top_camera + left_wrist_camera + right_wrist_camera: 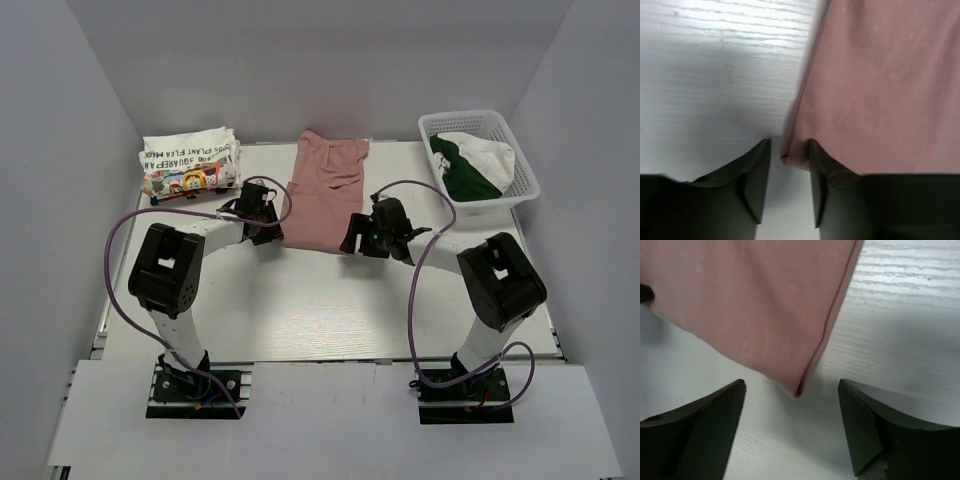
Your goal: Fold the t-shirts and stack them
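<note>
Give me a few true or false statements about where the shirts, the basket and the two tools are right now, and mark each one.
1. The pink shirt lies near the middle of the table. True.
2. The white printed shirt is in the basket. False: it sits folded at the table's far left; the basket holds green and white cloth.
3. The right tool is open around a corner of the pink shirt. True.
4. The pink shirt is stacked on the white printed shirt. False: they lie apart.
5. The left tool is beside the basket. False: it is at the pink shirt's near left corner.
</note>
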`<state>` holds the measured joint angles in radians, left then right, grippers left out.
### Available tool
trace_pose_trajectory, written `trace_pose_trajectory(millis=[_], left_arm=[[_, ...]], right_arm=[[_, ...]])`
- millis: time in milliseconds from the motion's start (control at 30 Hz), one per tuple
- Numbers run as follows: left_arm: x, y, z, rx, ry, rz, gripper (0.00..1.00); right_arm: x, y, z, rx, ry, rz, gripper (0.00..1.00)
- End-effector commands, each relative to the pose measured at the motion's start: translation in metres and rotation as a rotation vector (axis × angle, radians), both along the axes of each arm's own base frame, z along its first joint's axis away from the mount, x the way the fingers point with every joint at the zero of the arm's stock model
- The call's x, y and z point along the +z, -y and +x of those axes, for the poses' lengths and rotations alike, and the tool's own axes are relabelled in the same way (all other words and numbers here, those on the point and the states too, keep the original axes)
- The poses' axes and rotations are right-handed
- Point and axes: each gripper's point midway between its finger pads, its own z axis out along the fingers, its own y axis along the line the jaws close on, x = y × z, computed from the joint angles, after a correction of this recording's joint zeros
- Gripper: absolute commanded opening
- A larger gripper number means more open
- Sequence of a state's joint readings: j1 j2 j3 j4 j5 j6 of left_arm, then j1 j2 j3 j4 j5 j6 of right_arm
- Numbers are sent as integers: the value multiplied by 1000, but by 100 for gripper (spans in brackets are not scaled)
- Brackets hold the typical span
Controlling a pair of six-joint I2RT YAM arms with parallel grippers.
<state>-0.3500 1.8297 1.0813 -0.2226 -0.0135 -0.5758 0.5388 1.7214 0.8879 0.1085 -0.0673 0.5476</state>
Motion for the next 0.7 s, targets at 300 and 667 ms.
trace_pose_trajectory(millis=[300, 667], left_arm=[[-22, 21, -11, -108, -74, -55, 0], [21, 40, -126, -238, -133, -209, 0]], right_arm=[[-17, -10, 12, -60, -60, 30, 3], [19, 22, -97, 40, -111, 32, 0]])
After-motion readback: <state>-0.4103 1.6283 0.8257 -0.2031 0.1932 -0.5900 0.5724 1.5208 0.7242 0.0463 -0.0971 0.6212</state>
